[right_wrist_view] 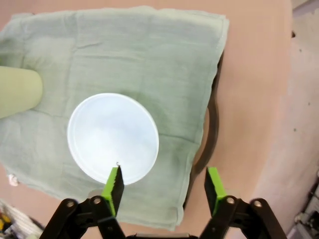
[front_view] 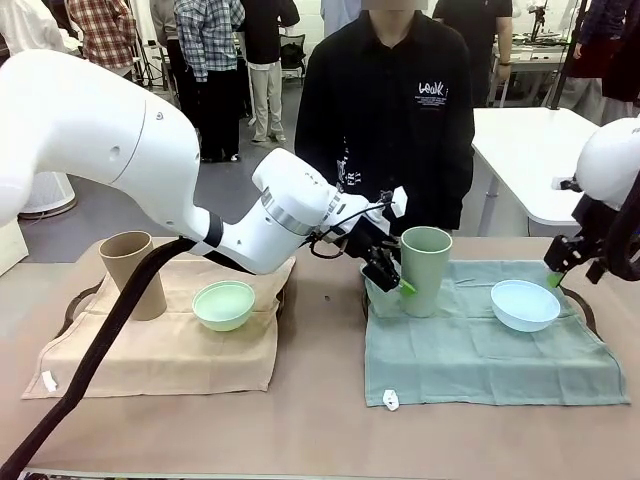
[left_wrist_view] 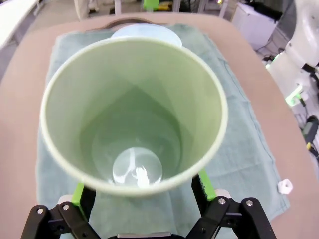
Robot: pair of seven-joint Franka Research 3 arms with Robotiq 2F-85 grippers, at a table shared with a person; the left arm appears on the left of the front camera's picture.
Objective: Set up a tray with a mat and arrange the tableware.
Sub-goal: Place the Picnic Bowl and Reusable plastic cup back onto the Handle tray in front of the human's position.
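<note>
Left claw [left_wrist_view: 142, 191] spread wide around pale green cup [left_wrist_view: 134, 114]; right claw [right_wrist_view: 164, 181] open above light blue bowl [right_wrist_view: 113, 138].

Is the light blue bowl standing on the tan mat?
No, the light blue bowl rests on the green mat, while the tan mat carries the mint green bowl.

Left side: a tan cup [front_view: 131, 272] and a mint green bowl [front_view: 223, 304] are seen on a beige mat [front_view: 160, 355]. Right side: a pale green cup [front_view: 425, 268] and a light blue bowl [front_view: 525, 304] are seen on a grey-green mat [front_view: 470, 360], over a dark-rimmed tray [right_wrist_view: 213, 124] on a pinkish-brown table [front_view: 320, 440]. The arms are noted as white, with the left gripper [front_view: 392, 280] and right gripper [right_wrist_view: 164, 184] black with bright green pads [right_wrist_view: 113, 185]; a black top with small white print [front_view: 432, 92] is worn by the person at the far side.
</note>
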